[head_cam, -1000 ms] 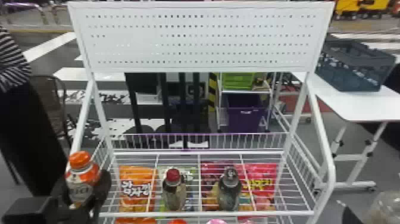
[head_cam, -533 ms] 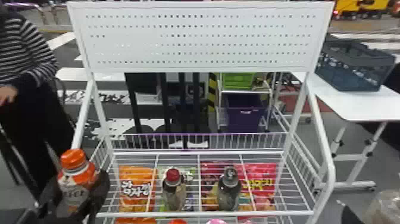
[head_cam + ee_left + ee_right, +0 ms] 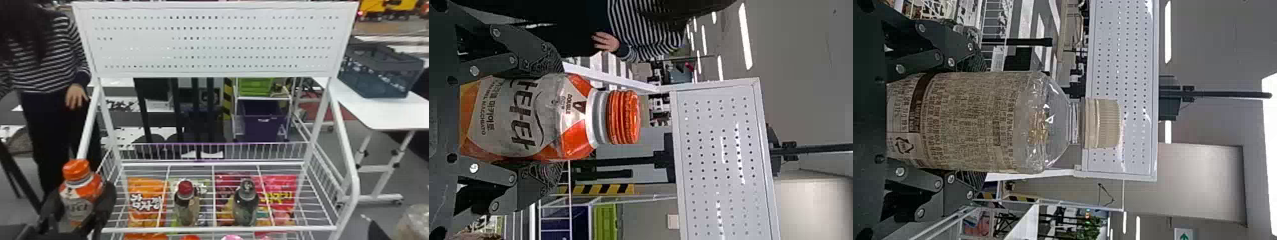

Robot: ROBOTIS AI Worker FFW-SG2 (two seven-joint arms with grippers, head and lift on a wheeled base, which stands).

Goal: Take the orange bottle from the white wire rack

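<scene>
Our left end effector [image 3: 80, 195] clamps the black-lettered orange bottle [image 3: 78, 196] near the rack's left edge [image 3: 86, 134]; our right [image 3: 379, 228], a print-covered bottle [image 3: 973, 120].

Dark black linkages [image 3: 491, 173] with round silver screws [image 3: 475, 71] carry finely ridged jaws.

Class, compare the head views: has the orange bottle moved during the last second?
Yes: the orange bottle has shifted slightly to the robot's left against the white wire rack.

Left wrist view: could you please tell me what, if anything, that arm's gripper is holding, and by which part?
The left gripper holds the orange bottle by its labelled body, with one finger on either side.
</scene>
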